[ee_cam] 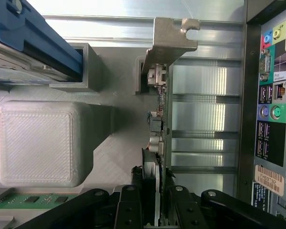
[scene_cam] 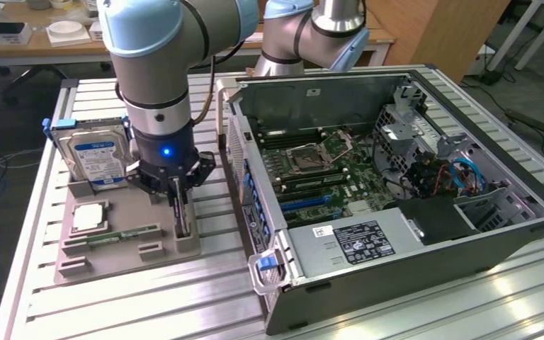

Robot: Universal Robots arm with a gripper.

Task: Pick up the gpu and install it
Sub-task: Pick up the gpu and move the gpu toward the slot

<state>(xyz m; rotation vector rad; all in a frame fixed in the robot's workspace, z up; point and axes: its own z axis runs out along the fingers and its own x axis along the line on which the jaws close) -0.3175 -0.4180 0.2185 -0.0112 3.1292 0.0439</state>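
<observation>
The gpu stands on its edge in a slot of the grey holder tray, beside the open computer case. My gripper reaches straight down over it. In the wrist view the gpu shows edge-on, with its pale metal bracket at the far end. My gripper has one black finger on each face of the card, shut on it. The card still sits low in the tray.
On the same tray stand a silver hard drive with a blue-white label, a square processor chip and a narrow green memory stick. The case's rear port panel is close beside the card. A second arm's base is behind the case.
</observation>
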